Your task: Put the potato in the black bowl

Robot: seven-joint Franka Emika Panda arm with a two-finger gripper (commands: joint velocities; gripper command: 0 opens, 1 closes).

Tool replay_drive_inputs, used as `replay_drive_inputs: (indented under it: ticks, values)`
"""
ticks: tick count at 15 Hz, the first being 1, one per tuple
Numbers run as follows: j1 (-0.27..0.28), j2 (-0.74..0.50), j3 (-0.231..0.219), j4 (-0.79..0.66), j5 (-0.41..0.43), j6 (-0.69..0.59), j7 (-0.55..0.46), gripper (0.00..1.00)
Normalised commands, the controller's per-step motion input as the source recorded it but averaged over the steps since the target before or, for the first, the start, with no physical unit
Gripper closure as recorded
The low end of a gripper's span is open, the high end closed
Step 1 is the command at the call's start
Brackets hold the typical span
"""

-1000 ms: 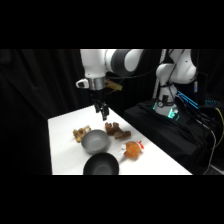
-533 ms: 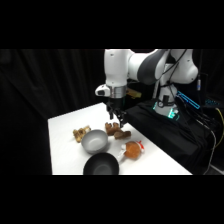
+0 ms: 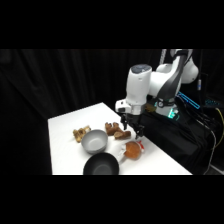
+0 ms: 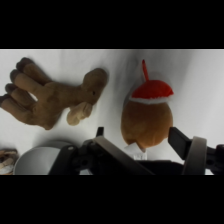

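Potato (image 3: pixel 132 149): lying on the white surface (image 3: pixel 65 140), near the right edge, just right of the black bowl and in front of the dark brown chunks; in the wrist view (image 4: pixel 146 120) it is showing an orange-brown body with a red-and-white patch at one end.
Black bowl (image 3: pixel 101 164): sitting at the front edge of the surface, just in front of the grey bowl, with nothing visible inside.
Gripper (image 3: pixel 131 131): hanging over the surface just above and behind the potato; fingers are standing apart, one finger (image 4: pixel 187 148) showing to the right of the potato in the wrist view, not touching it.
Grey bowl (image 3: pixel 94 141): resting mid-surface, upright.
Dark brown chunks (image 3: pixel 116 131): lying between the grey bowl and the gripper; in the wrist view (image 4: pixel 50 95) they are sprawling left of the potato, apart from it.
Tan cluster (image 3: pixel 80 133): sitting just behind and left of the grey bowl.
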Motion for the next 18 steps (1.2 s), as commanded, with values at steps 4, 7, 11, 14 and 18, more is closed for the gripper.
replay_drive_inputs:
  ticks: [4, 7, 11, 14, 18]
  values:
    - [0.132, 0.31, -0.019, 0.05, -0.27, 0.4, 0.29, 0.0]
    - [0.222, 0.39, -0.141, 0.18, -0.262, 0.3, 0.26, 0.0]
    - [0.244, 0.41, -0.209, 0.26, -0.137, 0.23, 0.11, 0.0]
    - [0.176, 0.32, -0.2, 0.23, -0.05, 0.21, -0.01, 0.26]
    - [0.082, 0.19, -0.128, 0.16, 0.032, 0.18, -0.1, 0.55]
